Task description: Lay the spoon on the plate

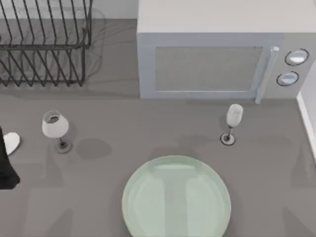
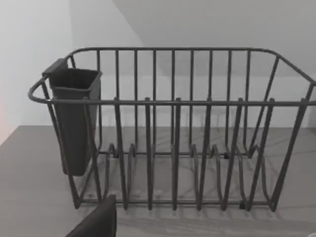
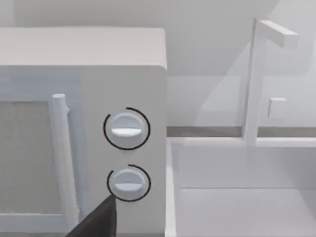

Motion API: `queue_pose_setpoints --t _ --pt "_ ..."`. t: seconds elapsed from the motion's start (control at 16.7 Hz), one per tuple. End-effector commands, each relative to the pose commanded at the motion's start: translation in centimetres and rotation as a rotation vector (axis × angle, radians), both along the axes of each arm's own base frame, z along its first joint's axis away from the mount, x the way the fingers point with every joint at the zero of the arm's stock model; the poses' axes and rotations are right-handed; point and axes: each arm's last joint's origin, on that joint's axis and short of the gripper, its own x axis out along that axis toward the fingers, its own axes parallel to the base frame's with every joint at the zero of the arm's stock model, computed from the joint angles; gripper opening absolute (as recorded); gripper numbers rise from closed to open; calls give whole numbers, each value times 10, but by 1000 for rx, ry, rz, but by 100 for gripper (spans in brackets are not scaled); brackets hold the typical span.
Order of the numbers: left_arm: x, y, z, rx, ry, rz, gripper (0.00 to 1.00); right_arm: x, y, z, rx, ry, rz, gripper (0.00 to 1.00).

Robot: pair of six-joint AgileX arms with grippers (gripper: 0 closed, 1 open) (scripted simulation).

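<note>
Plate (image 1: 176, 197) lies at lower centre of the top view on the surface (image 1: 113, 197). Spoon (image 1: 11, 142) bowl at left edge, against the left tool (image 1: 6, 165); tool state cannot be told.

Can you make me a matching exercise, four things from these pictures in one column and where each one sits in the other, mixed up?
Things:
1. plate
2. dish rack
3. microwave
4. spoon

Places in the top view:
A. far left edge, mid-height
B. back, right of centre
C. front, centre
D. back left corner

Pairs: 1-C, 2-D, 3-B, 4-A
</note>
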Motion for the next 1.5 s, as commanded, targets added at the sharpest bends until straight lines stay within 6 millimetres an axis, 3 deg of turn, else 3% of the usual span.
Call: queue_pose_setpoints --t 0.3,0.6,0.84,1.02,1.26,1.5 --pt "1 2 11 51 46 13 100 0 0 0 0 0 0 100" --pt "17 10 45 248 331 30 100 0 0 0 0 0 0 100" --pt "53 23 67 428 692 -44 100 0 0 0 0 0 0 100" --pt "91 38 70 532 970 -169 100 0 0 0 0 0 0 100" --pt "140 63 58 595 1269 -378 100 0 0 0 0 0 0 100" --pt "173 88 39 596 1444 -534 100 0 0 0 0 0 0 100"
